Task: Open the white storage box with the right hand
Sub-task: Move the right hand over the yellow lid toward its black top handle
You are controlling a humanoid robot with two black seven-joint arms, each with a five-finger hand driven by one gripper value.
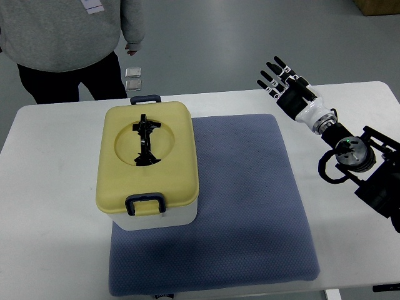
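A white storage box (162,217) with a pale yellow lid (148,159) stands on the left part of a blue-grey mat (244,200). The lid is down, with a black handle (145,140) folded into its round recess and dark blue latches at the near side (145,204) and the far side (145,99). My right hand (279,78) hovers over the table's far right, well to the right of the box, fingers spread and holding nothing. Its arm (356,156) enters from the right edge. The left arm is out of view.
The white table (50,187) carries the mat and box. A person in a grey sweater (62,31) stands beyond the far left edge, one hand (132,47) hanging down. Two small square items (133,78) lie on the floor behind the table.
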